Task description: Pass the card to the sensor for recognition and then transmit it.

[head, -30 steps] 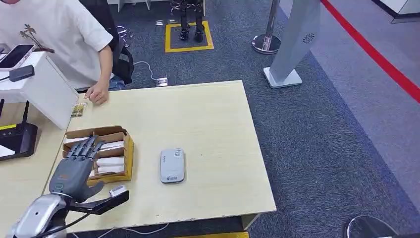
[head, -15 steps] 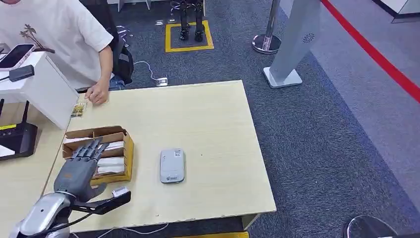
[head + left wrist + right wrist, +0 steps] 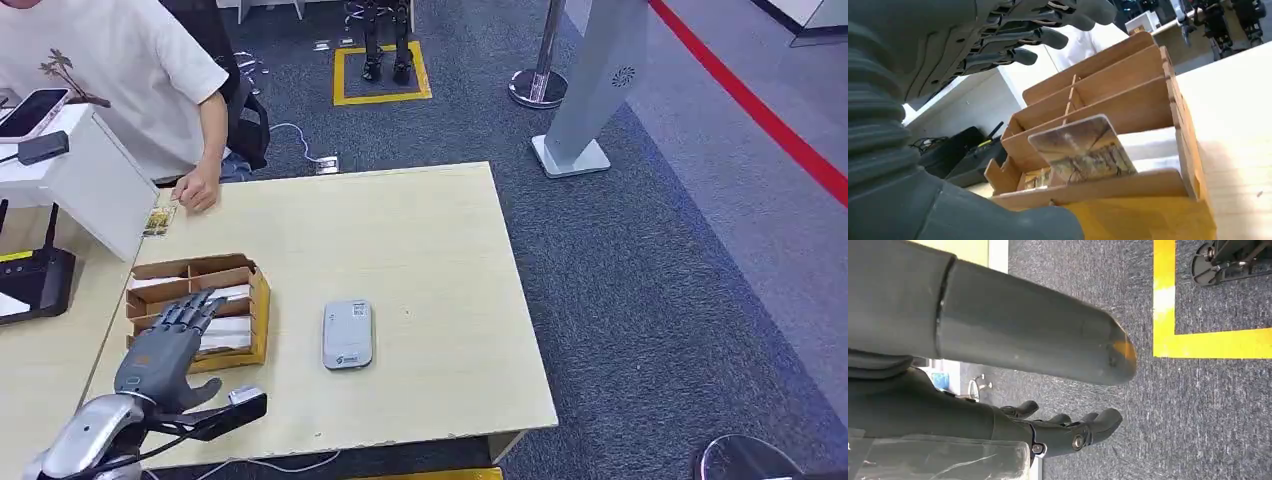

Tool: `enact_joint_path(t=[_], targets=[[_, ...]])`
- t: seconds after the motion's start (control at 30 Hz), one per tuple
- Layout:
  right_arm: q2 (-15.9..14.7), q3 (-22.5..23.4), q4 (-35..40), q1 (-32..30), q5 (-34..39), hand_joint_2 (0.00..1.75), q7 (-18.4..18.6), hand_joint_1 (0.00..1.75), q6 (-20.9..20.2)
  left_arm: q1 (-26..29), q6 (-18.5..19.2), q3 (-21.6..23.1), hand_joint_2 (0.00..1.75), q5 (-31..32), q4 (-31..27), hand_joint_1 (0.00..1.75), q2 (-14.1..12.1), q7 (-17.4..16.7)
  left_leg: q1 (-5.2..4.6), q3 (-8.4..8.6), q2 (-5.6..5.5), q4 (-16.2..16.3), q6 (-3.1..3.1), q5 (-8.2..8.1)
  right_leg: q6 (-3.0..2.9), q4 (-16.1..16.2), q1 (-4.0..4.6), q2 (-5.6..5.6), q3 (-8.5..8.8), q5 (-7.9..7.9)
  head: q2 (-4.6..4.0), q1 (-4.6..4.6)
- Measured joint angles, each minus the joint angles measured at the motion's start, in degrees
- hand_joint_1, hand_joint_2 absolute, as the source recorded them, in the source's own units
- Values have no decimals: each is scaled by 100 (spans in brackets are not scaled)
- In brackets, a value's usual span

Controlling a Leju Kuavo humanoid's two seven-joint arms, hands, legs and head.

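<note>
Left robot hand [image 3: 160,352] open, fingers spread over near end of cardboard card box [image 3: 258,300] on pale bench [image 3: 420,240]. Grey sensor [image 3: 347,334] flat just right of box. Person's hand [image 3: 197,190] resting at far bench edge beside small card [image 3: 158,221].

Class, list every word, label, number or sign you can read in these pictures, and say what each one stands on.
No text can be read.
Grey sensor: a small logo and print, too small to read.
Card in the box: a picture, no legible words.
Small card by the person's hand: too small to read.
Grey pillar: a round dotted mark, no letters.
</note>
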State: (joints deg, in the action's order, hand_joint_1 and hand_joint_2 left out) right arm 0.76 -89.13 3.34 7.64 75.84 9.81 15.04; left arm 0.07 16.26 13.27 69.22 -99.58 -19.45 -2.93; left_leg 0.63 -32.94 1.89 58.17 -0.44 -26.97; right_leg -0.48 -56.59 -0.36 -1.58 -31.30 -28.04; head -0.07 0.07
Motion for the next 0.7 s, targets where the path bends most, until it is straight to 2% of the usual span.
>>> enact_joint_path(t=[0.7], targets=[[-2, 0, 0, 3, -52, 0, 68, 0, 2, 41, 20, 0, 175, 197, 218, 0, 129, -232, 0, 0, 0, 0, 0, 0, 0, 1, 0, 0, -1, 0, 0, 0]])
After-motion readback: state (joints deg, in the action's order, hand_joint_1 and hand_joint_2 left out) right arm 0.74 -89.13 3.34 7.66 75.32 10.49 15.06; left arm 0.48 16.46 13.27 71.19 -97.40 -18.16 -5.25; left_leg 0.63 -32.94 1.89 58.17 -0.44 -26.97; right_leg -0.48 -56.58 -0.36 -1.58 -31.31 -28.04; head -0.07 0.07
